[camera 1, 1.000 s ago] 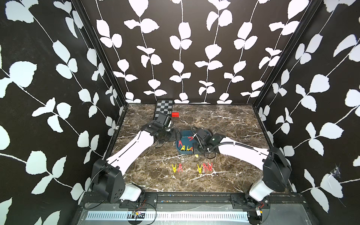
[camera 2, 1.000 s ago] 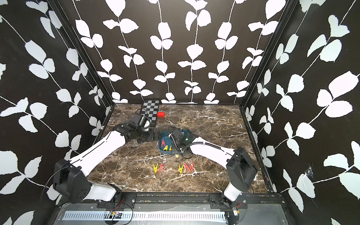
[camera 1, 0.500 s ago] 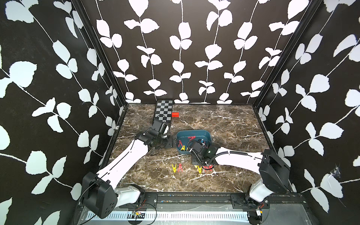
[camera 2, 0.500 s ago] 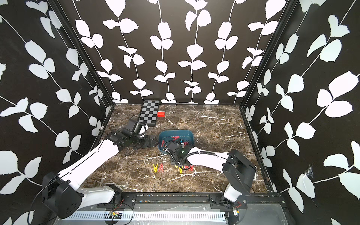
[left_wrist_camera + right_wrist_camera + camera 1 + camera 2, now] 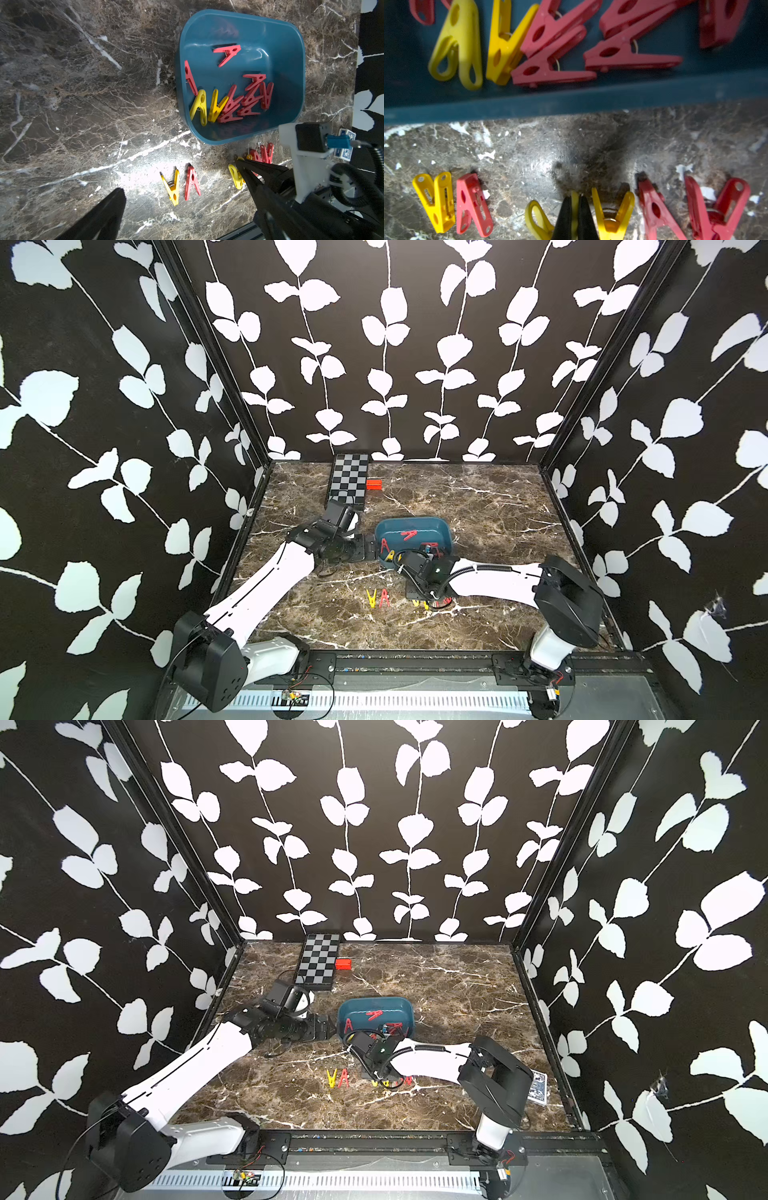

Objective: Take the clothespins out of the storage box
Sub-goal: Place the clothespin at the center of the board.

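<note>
1. The right pincer [image 5: 420,602] has left the storage box [image 5: 415,519] and come down to the counter [image 5: 478,497] in front of it. The left arm has swung back to the box's side.
2. The right pincer is squeezed together on a thin part of a yellow clothespin [image 5: 235,176]. The right wrist view shows the two black tips [image 5: 564,216] pinching the yellow plastic between them.
3. That yellow clothespin is low at the counter, in a row with others. One more yellow one and two red ones lie just beside it. A yellow and red pair [image 5: 378,598] lies a bit further along. It is not clear if the held one touches the counter.
4. The storage box sits near the middle of the counter. More clothespins [image 5: 232,104] lie inside it, red and yellow, most in a heap by the near wall, with one red one alone further back.
5. The left pincer [image 5: 368,547] is spread wide apart and holds nothing. It is just beside the box's left wall.
6. A checkered board [image 5: 348,481] and a small red block [image 5: 374,484] lie at the back, well apart from the box.
</note>
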Robot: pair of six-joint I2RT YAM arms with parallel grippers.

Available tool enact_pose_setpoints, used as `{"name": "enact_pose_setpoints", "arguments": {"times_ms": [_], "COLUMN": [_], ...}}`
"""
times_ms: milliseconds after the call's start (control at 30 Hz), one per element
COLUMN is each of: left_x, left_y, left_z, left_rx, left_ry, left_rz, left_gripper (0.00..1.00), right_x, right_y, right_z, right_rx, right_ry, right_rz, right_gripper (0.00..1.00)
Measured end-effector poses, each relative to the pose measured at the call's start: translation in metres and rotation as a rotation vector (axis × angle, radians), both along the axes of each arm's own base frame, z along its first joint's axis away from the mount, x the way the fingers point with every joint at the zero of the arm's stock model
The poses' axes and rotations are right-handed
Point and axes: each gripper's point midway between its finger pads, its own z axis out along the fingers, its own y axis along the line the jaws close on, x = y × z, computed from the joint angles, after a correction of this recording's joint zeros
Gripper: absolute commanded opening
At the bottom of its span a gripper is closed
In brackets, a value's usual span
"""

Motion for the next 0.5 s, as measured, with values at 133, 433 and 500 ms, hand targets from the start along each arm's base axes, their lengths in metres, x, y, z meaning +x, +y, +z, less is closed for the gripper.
{"name": "enact_pose_setpoints", "arguments": {"times_ms": [133, 433, 500], "left_x": [-0.001, -0.001, -0.001], "left_y": [0.000, 0.001, 0.001], "left_z": [-0.001, 0.001, 0.001], "left_rx": [0.001, -0.004, -0.004], "left_ry": [0.002, -0.004, -0.004], "left_rz": [0.001, 0.004, 0.004], "left_gripper": [0.99, 0.99, 0.99], "right_x": [-0.002, -0.004, -0.004], "right_y": [-0.001, -0.002, -0.001], "right_z": [-0.006, -0.014, -0.013], "right_rx": [-0.012, -0.030, -0.030], "right_ry": [0.014, 0.031, 0.030], "right_rz": [0.003, 0.009, 0.010], "right_gripper": [0.00, 0.15, 0.17]}}
